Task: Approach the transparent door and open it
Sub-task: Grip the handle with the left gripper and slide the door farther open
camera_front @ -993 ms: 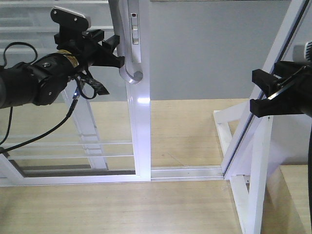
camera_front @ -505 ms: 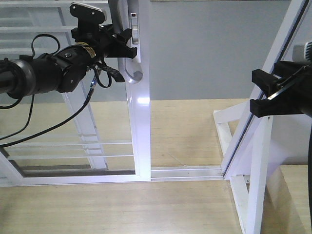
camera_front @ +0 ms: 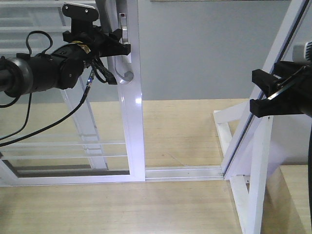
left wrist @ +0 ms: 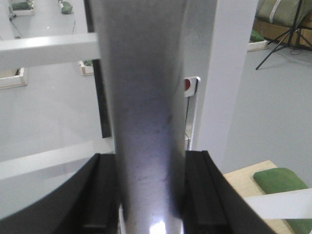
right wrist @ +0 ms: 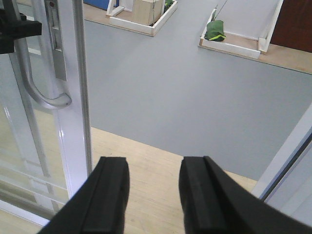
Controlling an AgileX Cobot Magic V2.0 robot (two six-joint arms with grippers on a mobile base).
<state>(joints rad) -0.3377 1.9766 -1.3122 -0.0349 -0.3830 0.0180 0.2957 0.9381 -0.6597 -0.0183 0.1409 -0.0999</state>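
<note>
Sliding leftward, the transparent door (camera_front: 132, 126) has drawn further from the white brace post (camera_front: 253, 161) — the left gripper (camera_front: 121, 45) has its jaws clamped round the grey pull handle (camera_front: 126, 73) to drag it. Beside the post, the right gripper (right wrist: 151, 195) waits with jaws spread, empty. The handle's top is cut off.

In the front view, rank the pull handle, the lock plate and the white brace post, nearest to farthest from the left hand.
1. Pull handle, inside the left hand.
2. Lock plate, just above it.
3. Brace post, far right.
</note>
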